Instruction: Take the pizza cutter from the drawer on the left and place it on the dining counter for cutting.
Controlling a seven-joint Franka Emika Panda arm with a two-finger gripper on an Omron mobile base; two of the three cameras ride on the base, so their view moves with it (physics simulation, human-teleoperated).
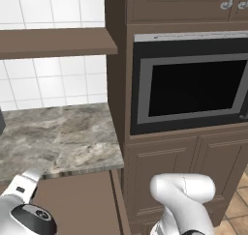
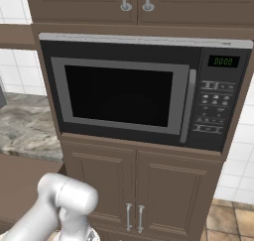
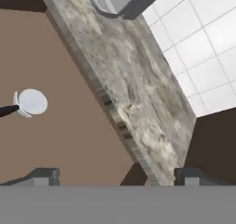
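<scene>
The pizza cutter [image 3: 28, 103] lies on the brown floor of the open drawer [image 3: 69, 140], wheel towards the worktop edge, black handle running out past the hand view's left edge; it sits well left of the gripper [image 3: 115, 176], whose claw is spread wide and empty. The base views give the microwave [image 2: 144, 93] and marble worktop [image 1: 53, 137]; the hand view looks into the drawer.

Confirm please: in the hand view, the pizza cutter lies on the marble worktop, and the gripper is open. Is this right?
Not quite. The hand view shows the pizza cutter on the brown drawer floor beside the marble worktop, not on it. The gripper is indeed open.
</scene>
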